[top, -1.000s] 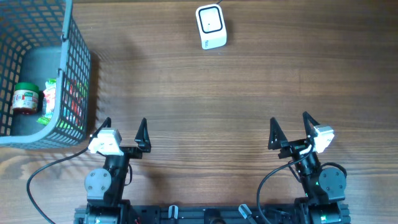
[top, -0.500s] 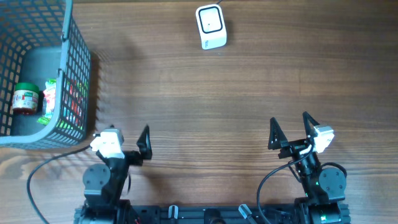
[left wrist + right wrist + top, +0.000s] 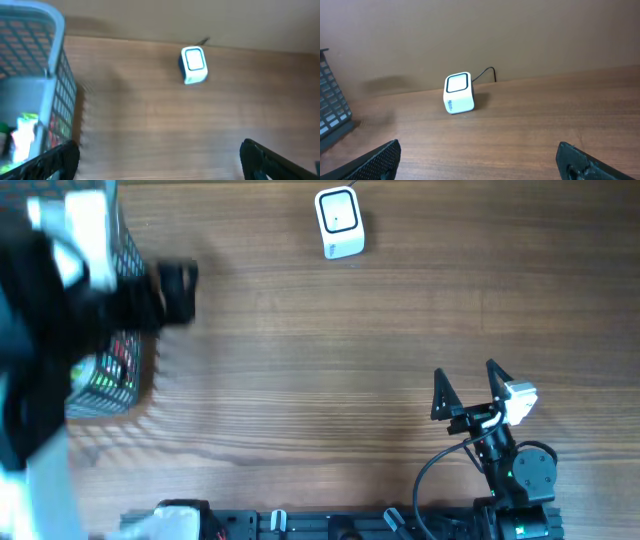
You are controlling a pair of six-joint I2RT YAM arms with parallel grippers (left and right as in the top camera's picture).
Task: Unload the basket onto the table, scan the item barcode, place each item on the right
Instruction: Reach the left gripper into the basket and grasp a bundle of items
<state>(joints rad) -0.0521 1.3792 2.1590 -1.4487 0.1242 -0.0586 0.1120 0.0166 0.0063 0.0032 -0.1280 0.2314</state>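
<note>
Spread wide and empty, the left gripper (image 3: 160, 147) is hanging by the basket (image 3: 64, 95) at ten o'clock, its mesh walling in the packet (image 3: 24, 137). The scanner (image 3: 339, 222) is sitting at twelve, the right gripper (image 3: 465, 372), equally wide and empty, at five.

Wood-grain table (image 3: 300, 380), plain tan wall (image 3: 520, 30) behind

right arm (image 3: 535, 470) black, white wrist block (image 3: 520, 402), black cable (image 3: 428, 475), green LED (image 3: 513, 476) | right gripper (image 3: 465, 372) black, pointed | left arm (image 3: 30, 330) blurred black/white
</note>
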